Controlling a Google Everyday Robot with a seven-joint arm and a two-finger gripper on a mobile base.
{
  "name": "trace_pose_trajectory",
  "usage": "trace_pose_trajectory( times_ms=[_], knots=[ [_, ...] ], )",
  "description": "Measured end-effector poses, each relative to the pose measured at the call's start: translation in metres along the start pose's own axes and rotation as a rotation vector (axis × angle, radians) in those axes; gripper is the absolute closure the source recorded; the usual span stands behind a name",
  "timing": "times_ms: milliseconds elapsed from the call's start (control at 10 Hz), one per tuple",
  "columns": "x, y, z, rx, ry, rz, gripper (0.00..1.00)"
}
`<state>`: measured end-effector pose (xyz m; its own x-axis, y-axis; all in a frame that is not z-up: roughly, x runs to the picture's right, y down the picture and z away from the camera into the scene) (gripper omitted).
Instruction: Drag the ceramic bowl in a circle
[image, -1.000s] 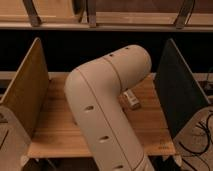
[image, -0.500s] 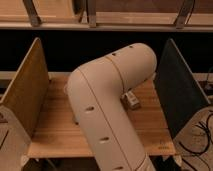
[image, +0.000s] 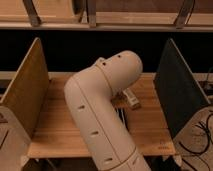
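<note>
The arm is plain cream, dotted with a few small dark holes. At 4 o'clock from its elbow, a small object shows as a whitish-grey piece with darker edges. The worktop is pale wood with faint plank stripes. The tan panel stands at 9 o'clock, the dark grey-green panel at 3 o'clock. Black cables lie at 4 o'clock.

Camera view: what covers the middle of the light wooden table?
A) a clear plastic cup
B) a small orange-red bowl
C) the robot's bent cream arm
C: the bent cream robot arm crosses the middle of the light wooden table; a small pale object shows beside its elbow.
</note>
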<state>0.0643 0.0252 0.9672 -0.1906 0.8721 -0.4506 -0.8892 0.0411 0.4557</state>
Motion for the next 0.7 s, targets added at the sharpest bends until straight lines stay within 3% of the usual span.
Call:
trace_pose_trajectory(
  times_ms=[300,500,700],
  knots=[
    [0.019,0.027,-0.017,-0.019,0.0,-0.09,1.0],
    [0.034,0.02,-0.022,-0.004,0.009,-0.115,1.0],
    [0.046,-0.003,-0.026,0.04,0.021,-0.105,1.0]
  ],
)
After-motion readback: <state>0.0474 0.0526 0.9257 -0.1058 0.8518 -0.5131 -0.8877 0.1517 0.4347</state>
